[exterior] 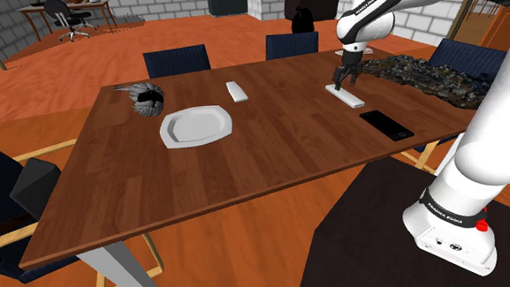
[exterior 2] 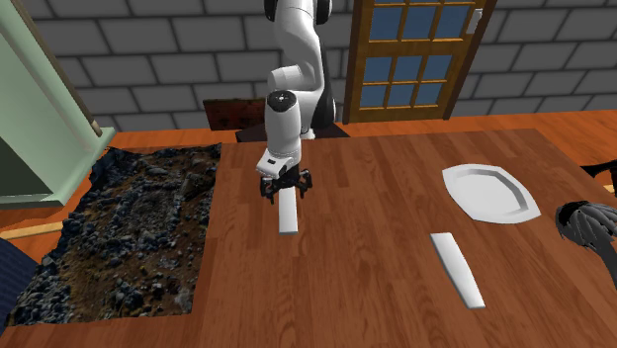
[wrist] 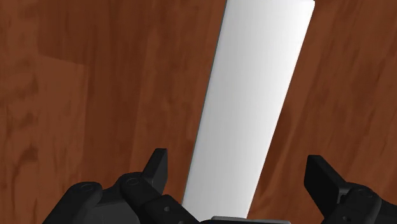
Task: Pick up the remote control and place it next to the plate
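Remote control (exterior: 346, 95) (exterior 2: 288, 211) (wrist: 254, 114): you are looking at a plain white, flat, long rectangular slab lying on the brown wood-grain table (exterior: 271, 155), close to the end covered by a rough, dark, gravel-like mat (exterior: 418, 74) (exterior 2: 129, 237). Your gripper (exterior: 345, 79) (exterior 2: 285, 190) (wrist: 238, 164) hangs over one end of it, black fingers spread wide on either side of the slab and not touching it. A white plate (exterior: 196, 126) (exterior 2: 489, 191) with cut corners sits well apart, toward the table's middle. A second white slab (exterior: 236, 91) (exterior 2: 457, 269) lies near it, and a dark spiky thing (exterior: 145, 99) (exterior 2: 588, 227) sits beside the plate. A glossy black flat rectangle (exterior: 385, 124) lies by the edge nearest the stand.
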